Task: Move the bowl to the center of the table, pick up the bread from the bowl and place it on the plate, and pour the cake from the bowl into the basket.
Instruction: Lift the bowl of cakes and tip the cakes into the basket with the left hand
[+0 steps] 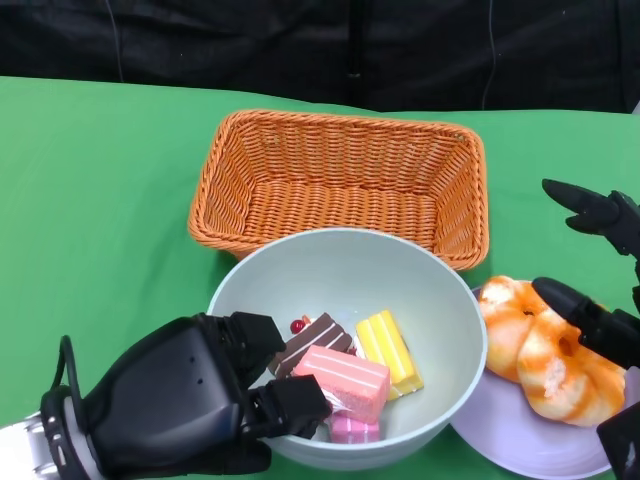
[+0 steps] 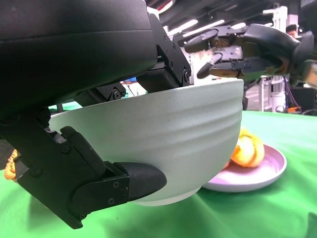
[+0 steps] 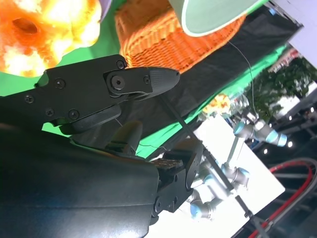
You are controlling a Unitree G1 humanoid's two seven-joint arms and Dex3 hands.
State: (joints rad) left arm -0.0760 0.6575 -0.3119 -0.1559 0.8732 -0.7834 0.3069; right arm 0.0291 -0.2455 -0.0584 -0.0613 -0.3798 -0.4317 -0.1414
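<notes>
Bowl (image 1: 350, 340) sits in the head view just in front of the left hand (image 1: 190, 400), which grasps its near rim, fingers hooked over the edge and into the inside. Cake (image 1: 345, 378) pieces, pink, brown and yellow, lie in the bowl beside those fingers. Beyond the bowl from that hand stands the basket (image 1: 340, 180), with nothing visible inside, so the pour looks still to do. The bread (image 1: 535, 345) already lies on the plate (image 1: 510, 440), which touches or slips under the bowl's far side; that step appears done. Right hand (image 1: 600, 290) hovers over the bread with its fingers apart, holding nothing.

From the right wrist, the released right hand (image 3: 124, 94) shows spread fingers, with the bread (image 3: 44, 29) close beside them and the basket (image 3: 163, 39) and bowl (image 3: 218, 15) further out.

From the left wrist, the left hand (image 2: 99, 163) clamps the bowl (image 2: 163, 134) wall, one finger beneath and others over the rim. The plate (image 2: 262, 171) with bread (image 2: 247, 148) lies just past the bowl. The plate's closeness and the right hand above could crowd the lift toward the basket.
</notes>
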